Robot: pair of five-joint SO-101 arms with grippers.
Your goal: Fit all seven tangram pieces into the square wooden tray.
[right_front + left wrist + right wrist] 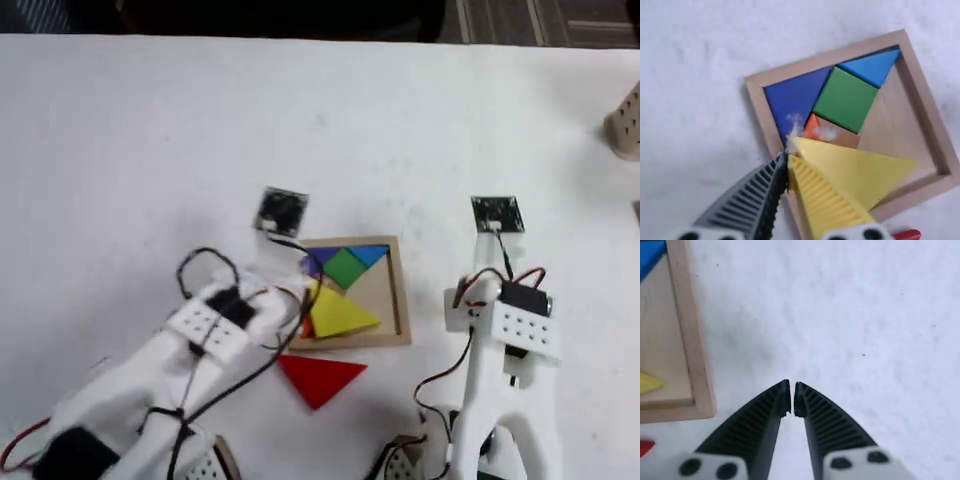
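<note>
The square wooden tray (404,295) is seen lying flat on the white worktop (150,130), between the two arms. Three pieces are set along its far side. A dark blue triangle (792,97) is placed in one corner and a green square (845,100) touches it. A light blue triangle (871,65) is fitted into the next corner. A small orange piece (811,126) is wedged beside the blue triangle and the green square and is partly covered by a large yellow triangle (865,167). That yellow triangle is laid across the near part of the tray.

The left tool (787,159) is held at the yellow triangle's sharp corner, by the rim nearest the left arm. Its fingers — one dark grey, one yellow — are pressed together with nothing seen between them. Whether the tips touch the piece cannot be told.

A red triangle (320,378) is left on the worktop outside the tray, just beside its near rim. The right tool (792,400) is held over bare worktop just beside the tray's outer rim — its fingers are drawn almost together, only a thin slit is left, and nothing is gripped.
</note>
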